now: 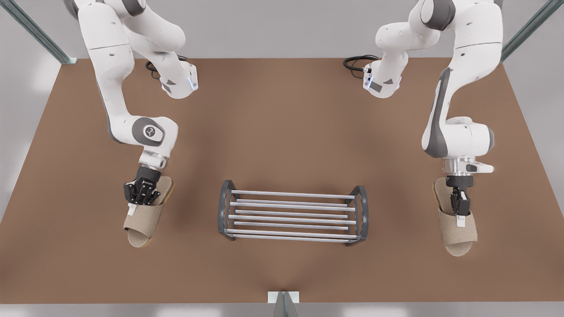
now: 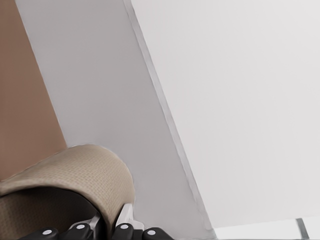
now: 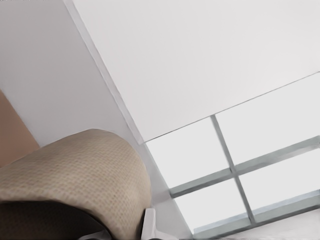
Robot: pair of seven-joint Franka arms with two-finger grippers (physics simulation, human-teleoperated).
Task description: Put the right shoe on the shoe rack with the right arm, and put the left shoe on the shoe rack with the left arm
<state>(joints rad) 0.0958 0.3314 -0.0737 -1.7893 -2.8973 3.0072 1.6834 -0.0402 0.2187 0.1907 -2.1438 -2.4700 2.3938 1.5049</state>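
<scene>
2 beige slippers are seen on the brown table (image 1: 282, 132): 1 slipper (image 1: 143, 220) near its left edge and 1 slipper (image 1: 456, 229) near its right edge. 1 shoe rack (image 1: 291, 215) is counted between them. 2 arms are counted.

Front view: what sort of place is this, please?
Probably a simulated robot test cell, not a home: a brown table, a small shoe rack at its middle, and two white arms whose hands hold beige slippers, one hand at the front view's left, the other hand at its right.

Slippers (image 1: 143, 220) woven tan cloth; rack (image 1: 291, 214) metal bars; table (image 1: 282, 132) matt brown.
</scene>
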